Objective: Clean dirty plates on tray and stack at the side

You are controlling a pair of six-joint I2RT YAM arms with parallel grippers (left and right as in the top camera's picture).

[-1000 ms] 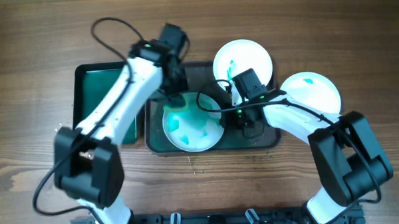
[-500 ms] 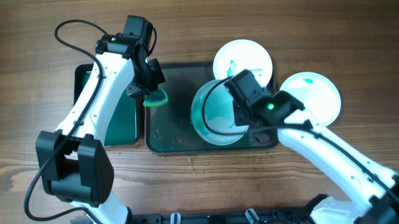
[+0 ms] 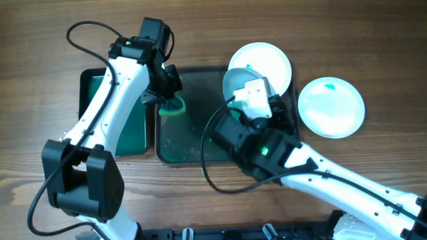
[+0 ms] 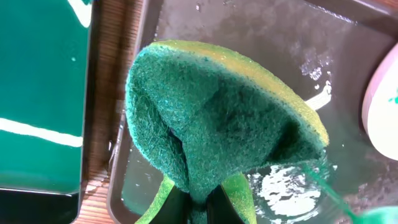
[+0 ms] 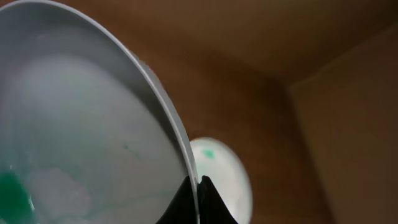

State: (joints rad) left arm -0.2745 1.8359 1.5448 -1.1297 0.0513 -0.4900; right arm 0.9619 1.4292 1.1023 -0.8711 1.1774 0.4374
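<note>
My right gripper (image 3: 245,88) is shut on the rim of a white plate (image 3: 233,82) and holds it tilted, high above the dark tray (image 3: 193,145). In the right wrist view the plate (image 5: 81,137) fills the left, its edge pinched in my gripper (image 5: 198,186); green shows at its lower left. A second plate (image 3: 265,57) lies at the tray's far right corner. A third plate (image 3: 331,106) with a green smear lies on the table to the right, and also shows in the right wrist view (image 5: 221,168). My left gripper (image 3: 167,93) is shut on a green sponge (image 3: 172,106) over the tray's left end.
A smaller bright-green tray (image 3: 99,95) lies left of the dark tray. In the left wrist view the sponge (image 4: 217,118) hangs over the wet tray floor (image 4: 292,37), with the bright-green tray (image 4: 37,93) to the left and a plate edge (image 4: 382,106) at right.
My right gripper has lifted the plate off the tray and tipped it up on edge. My left gripper with the sponge has shifted slightly left over the tray's left end.
</note>
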